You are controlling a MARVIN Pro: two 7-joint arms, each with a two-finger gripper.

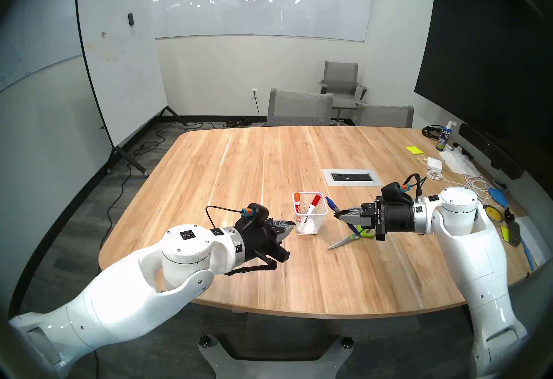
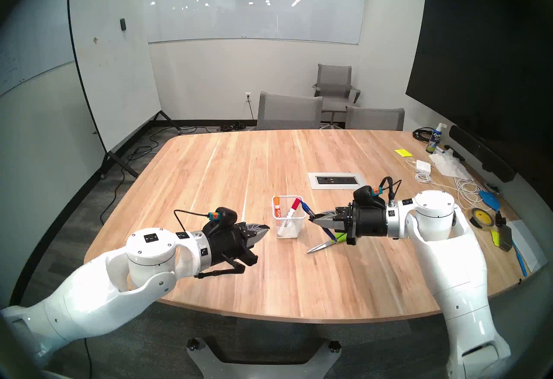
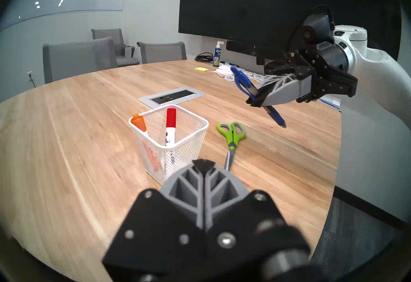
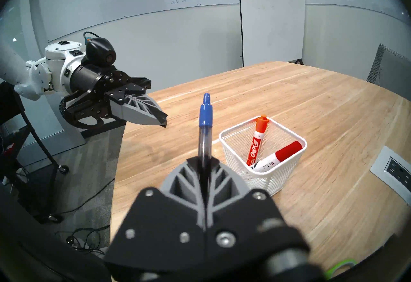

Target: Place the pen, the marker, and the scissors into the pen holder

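The white mesh pen holder [image 1: 311, 221] [image 3: 195, 134] [image 4: 287, 177] stands mid-table with two markers in it, one orange-capped [image 1: 297, 203] [image 4: 258, 141] and one red-capped [image 1: 312, 205] [image 3: 170, 127] [image 4: 280, 154]. My right gripper [image 1: 339, 215] [image 3: 255, 100] [image 4: 203, 161] hovers just right of the holder, shut on the blue pen [image 1: 332, 205] [image 3: 241, 79] [image 4: 205, 123], cap end up. The green-handled scissors [image 1: 350, 238] [image 3: 232, 139] lie flat on the table under the right gripper. My left gripper [image 1: 291, 224] [image 3: 203, 163] [image 4: 164, 120] is shut and empty, just left of the holder.
A grey power outlet plate [image 1: 351, 177] is set into the table behind the holder. Cables, a charger, a spray bottle [image 1: 444, 136] and tape clutter the table's right edge. Grey chairs [image 1: 299, 107] stand at the far side; a whiteboard [image 1: 119, 64] stands left.
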